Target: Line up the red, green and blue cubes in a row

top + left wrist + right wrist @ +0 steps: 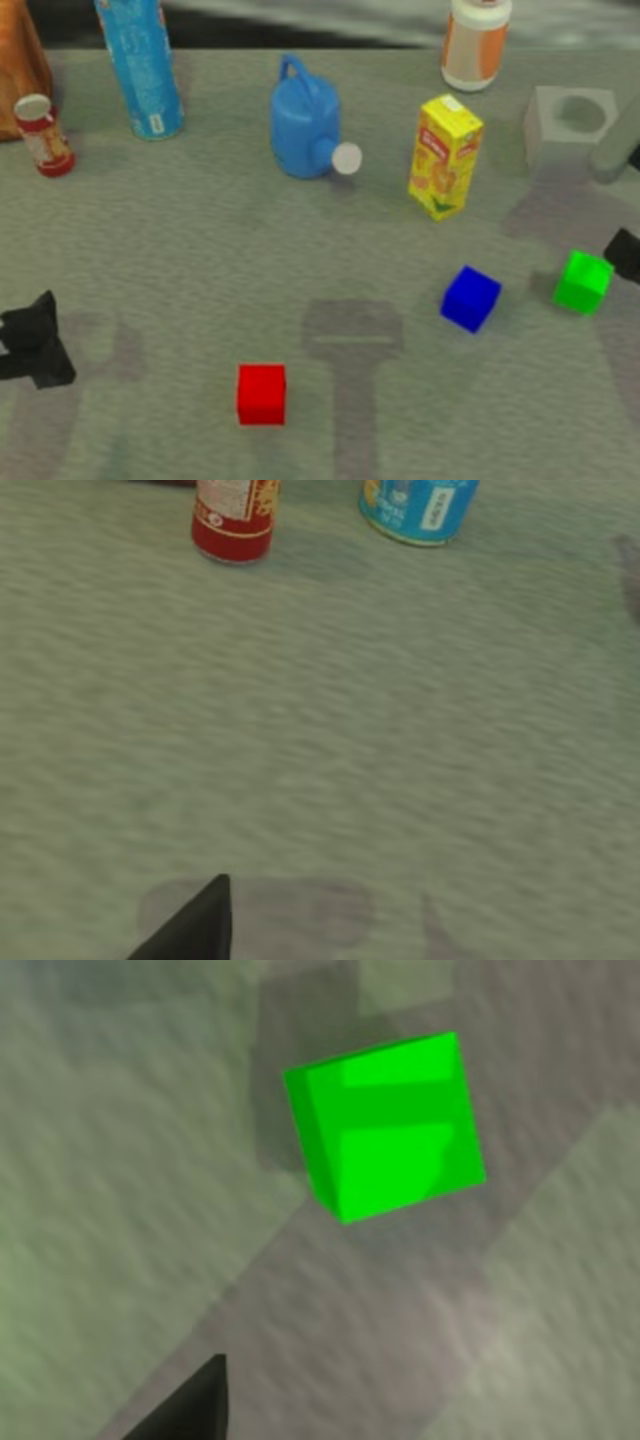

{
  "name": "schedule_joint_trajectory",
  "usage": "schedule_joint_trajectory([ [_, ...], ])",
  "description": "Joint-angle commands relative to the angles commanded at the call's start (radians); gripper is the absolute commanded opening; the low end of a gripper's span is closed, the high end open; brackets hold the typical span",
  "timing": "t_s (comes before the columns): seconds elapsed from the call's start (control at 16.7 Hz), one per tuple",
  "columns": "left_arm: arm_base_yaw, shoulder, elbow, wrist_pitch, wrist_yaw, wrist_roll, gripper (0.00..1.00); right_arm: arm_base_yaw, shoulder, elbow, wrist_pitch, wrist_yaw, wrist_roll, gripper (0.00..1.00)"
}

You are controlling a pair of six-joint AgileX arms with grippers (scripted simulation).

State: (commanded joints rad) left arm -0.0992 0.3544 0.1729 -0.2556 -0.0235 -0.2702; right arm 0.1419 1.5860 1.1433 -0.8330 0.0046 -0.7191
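Note:
The red cube sits near the front, left of centre. Right of centre lies the blue cube, with the green cube a little farther right. My right gripper hovers at the table's right edge, just beside the green cube and apart from it. In the right wrist view the green cube rests on the table ahead of one dark fingertip, and nothing is held. My left gripper is parked open at the far left, with one fingertip over bare table.
Along the back stand a light-blue jug, a yellow juice carton, a grey block with a round hole, a white bottle, a tall blue can and a small red can.

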Motion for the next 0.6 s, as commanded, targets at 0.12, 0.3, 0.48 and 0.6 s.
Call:
schedule_joint_trajectory([
  [0.12,0.044,-0.118,-0.073,0.079,0.007,0.083,1.00,0.014,0.147,0.113,-0.077,0.000,-0.068,1.00],
  [0.3,0.092,-0.254,-0.142,0.182,0.017,0.192,1.00,0.028,0.320,0.247,-0.162,-0.001,-0.146,1.00],
  [0.48,0.116,-0.341,-0.170,0.246,0.023,0.260,1.00,0.036,0.406,0.321,-0.205,-0.003,-0.188,1.00],
  [0.6,0.119,-0.354,-0.173,0.256,0.023,0.270,1.00,0.037,0.416,0.331,-0.210,-0.003,-0.193,1.00],
])
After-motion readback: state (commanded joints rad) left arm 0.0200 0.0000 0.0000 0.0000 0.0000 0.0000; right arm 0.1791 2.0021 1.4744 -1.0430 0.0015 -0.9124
